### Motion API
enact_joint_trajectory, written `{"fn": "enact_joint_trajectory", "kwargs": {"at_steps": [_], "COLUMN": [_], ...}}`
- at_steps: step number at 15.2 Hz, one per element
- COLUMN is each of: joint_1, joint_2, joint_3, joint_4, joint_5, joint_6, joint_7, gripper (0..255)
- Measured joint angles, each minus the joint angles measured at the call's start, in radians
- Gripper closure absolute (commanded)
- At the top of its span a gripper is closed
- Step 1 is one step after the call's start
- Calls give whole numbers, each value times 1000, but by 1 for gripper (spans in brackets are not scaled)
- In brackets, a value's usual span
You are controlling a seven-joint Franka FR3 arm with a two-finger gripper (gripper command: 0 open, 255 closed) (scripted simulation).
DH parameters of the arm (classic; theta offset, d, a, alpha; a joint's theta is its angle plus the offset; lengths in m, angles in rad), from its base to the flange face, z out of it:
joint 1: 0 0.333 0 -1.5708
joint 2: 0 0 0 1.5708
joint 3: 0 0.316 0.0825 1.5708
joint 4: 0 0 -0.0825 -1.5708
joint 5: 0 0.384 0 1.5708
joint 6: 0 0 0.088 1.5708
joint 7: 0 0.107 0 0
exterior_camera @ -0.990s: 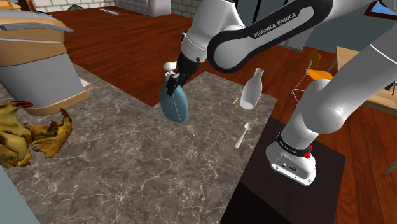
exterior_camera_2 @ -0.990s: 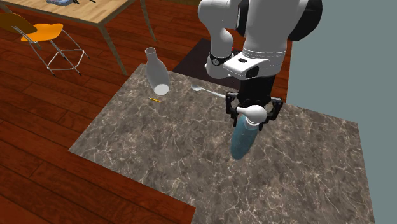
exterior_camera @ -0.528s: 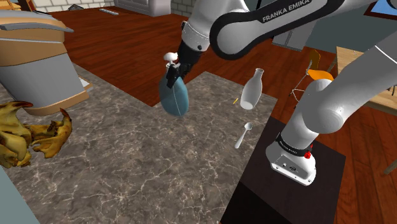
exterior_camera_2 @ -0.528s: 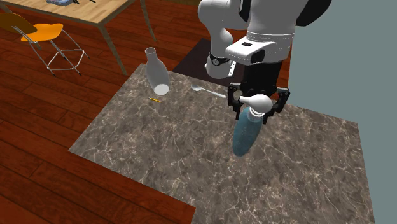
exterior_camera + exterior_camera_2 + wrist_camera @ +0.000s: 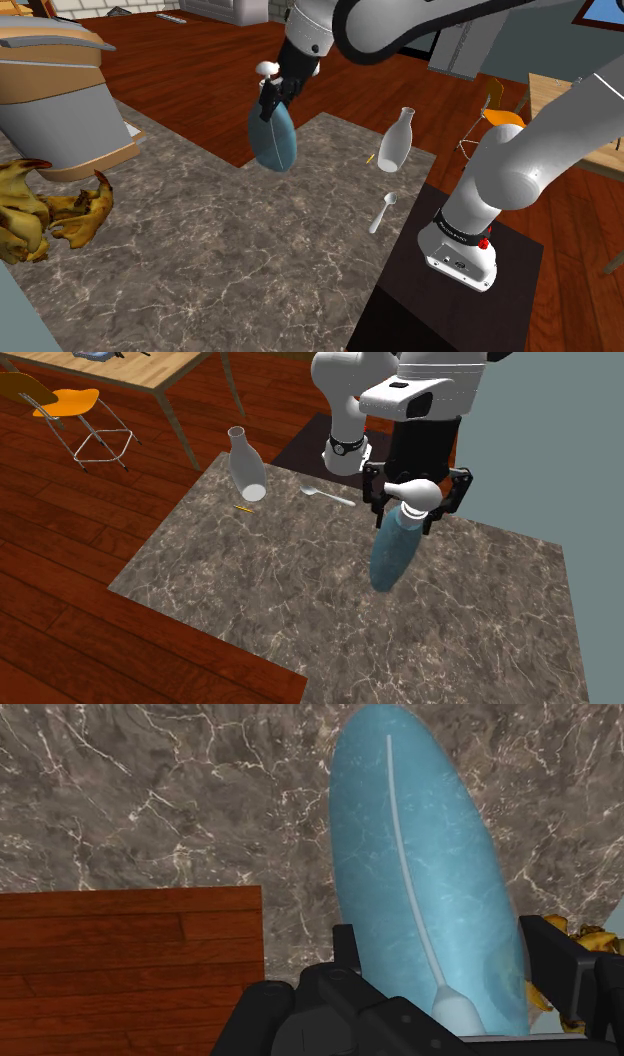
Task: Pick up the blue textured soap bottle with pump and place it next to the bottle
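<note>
Above the marbled bench, the blue soap bottle hangs clear of the surface, its rounded base only slightly higher than it was a second ago, when it was already clear of the stone. The gripper has risen steadily with it, and its fingers remain clenched on the neck just under the white pump head, with the body hanging below at a slight tilt. I judge the lift to be done, so the sideways carry is what remains. The target, a pale narrow-necked bottle, stands upright near the bench's far corner, well apart from the held one. A spoon lies flat on the bench between the two, and a small yellow stick lies just beside the pale bottle's foot, so the landing spot should avoid both. With the present height the carry should pass over the spoon easily. A crumpled yellow-brown heap sits at the shoulder view's left, away from the route.
</note>
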Motion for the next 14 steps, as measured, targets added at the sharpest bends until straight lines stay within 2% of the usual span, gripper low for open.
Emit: {"fn": "enact_joint_trajectory", "kwargs": {"at_steps": [14], "joint_1": [-7], "joint_2": [-32], "joint_3": [-21], "joint_4": [159], "joint_5": [-13], "joint_6": [-190], "joint_7": [6], "gripper": [255]}}
